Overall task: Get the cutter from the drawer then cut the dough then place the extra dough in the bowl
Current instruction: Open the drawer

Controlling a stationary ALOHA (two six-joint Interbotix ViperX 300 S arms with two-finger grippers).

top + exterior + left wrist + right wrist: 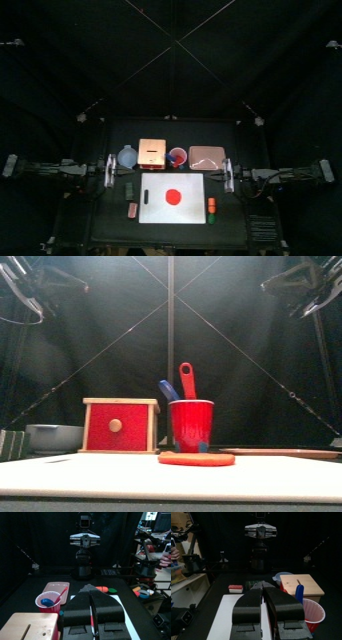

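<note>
The left gripper (89, 588) and right gripper (261, 587) hang at the table's sides, jaws closed and empty. The dough (173, 196) lies on the board (154, 215). The bowl (126, 157) and closed box (151, 153) stand behind.

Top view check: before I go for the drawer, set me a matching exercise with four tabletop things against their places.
Things:
1. flat red dough disc
2. blue-grey bowl with two small handles
3. flat pink tray
4. red cup holding toy knives

Places:
A. far right of the back row
B. on the white cutting board
C. between the pale wooden box and the tray
D. far left of the back row

Pairs: 1-B; 2-D; 3-A; 4-C
</note>
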